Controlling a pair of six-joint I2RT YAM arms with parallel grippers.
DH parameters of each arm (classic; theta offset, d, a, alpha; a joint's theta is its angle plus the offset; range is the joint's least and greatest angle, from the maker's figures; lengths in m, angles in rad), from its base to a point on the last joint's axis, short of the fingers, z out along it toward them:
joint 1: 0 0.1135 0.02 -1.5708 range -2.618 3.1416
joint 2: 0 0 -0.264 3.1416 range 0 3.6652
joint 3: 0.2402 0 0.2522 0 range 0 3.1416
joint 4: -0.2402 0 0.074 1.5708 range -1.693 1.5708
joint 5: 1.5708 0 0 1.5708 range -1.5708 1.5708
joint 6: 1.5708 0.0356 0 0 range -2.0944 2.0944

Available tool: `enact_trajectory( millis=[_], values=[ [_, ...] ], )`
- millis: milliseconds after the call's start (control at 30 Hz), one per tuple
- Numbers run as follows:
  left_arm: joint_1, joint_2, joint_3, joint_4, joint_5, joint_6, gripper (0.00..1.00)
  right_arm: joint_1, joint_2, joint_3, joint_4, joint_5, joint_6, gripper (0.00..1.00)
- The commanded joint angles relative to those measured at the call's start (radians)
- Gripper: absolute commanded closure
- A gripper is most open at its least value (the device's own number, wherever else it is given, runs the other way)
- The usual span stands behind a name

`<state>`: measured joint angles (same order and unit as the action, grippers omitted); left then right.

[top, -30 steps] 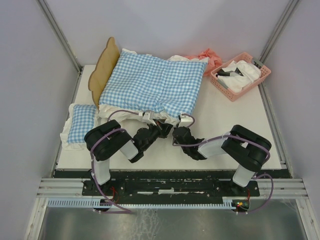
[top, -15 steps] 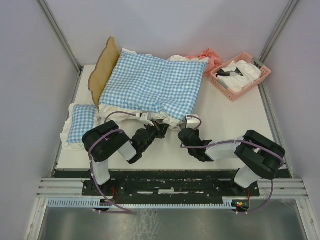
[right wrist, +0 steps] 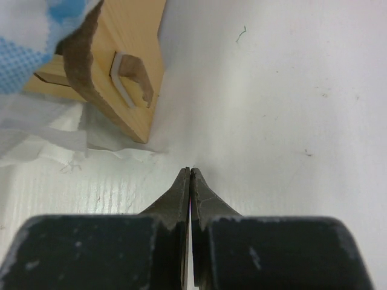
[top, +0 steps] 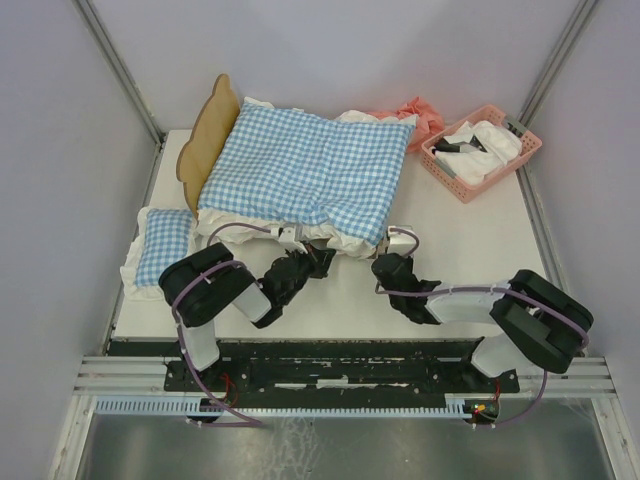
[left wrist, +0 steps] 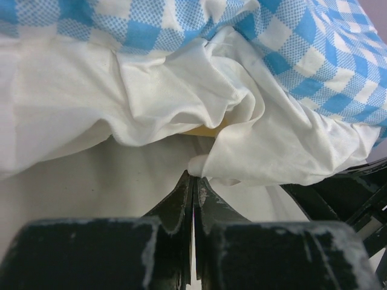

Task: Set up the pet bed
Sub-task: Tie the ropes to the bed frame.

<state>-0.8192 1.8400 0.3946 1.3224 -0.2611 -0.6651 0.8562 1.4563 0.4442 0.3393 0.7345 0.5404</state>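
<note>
The white surface [top: 450, 250] carries the pet bed [top: 212, 135], which runs from its wavy headboard at about 10 o'clock toward the centre. A small blue-checked pillow [top: 163, 247] lies flat at 8 o'clock, just beside the bed's near left corner. A pink basket [top: 505, 172] sits at 2 o'clock, apart from the bed, and a crumpled pink cloth [top: 420, 112] lies at 1 o'clock by the far edge.

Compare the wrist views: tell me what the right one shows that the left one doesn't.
Only the right wrist view: a wooden corner of the pet bed and the right gripper, shut and holding nothing. Only the left wrist view: the bunched white frill, with the left gripper shut at its edge. Both: the checked cushion and closed black jaws.
</note>
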Motion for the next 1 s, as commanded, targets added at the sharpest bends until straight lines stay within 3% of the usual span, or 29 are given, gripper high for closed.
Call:
enact_trajectory(
  millis=[0,67,167,333,467,867,967],
  values=[
    [0.008,-0.045,-0.008,0.002,-0.040,0.053,0.97,-0.010,-0.071,-0.011,0.024,-0.017,-0.029,0.98],
    [0.007,-0.042,-0.003,0.001,-0.031,0.050,0.97,-0.014,-0.066,-0.020,0.094,-0.118,-0.104,0.97],
    [0.007,-0.029,0.010,0.004,-0.018,0.042,0.97,-0.016,-0.019,0.023,0.091,-0.232,-0.200,0.75],
    [0.010,-0.027,0.031,-0.023,-0.017,0.046,0.97,-0.034,0.024,0.075,0.026,-0.251,-0.189,0.66],
    [0.020,-0.021,0.040,-0.027,-0.007,0.041,0.97,-0.057,0.037,0.060,0.070,-0.278,-0.190,0.45],
    [0.025,0.003,0.046,-0.010,0.002,0.023,0.97,-0.123,0.159,0.053,0.206,-0.392,-0.147,0.45],
    [0.025,0.006,0.049,-0.009,0.006,0.022,0.97,-0.127,0.182,0.052,0.228,-0.411,-0.145,0.50]
  ],
)
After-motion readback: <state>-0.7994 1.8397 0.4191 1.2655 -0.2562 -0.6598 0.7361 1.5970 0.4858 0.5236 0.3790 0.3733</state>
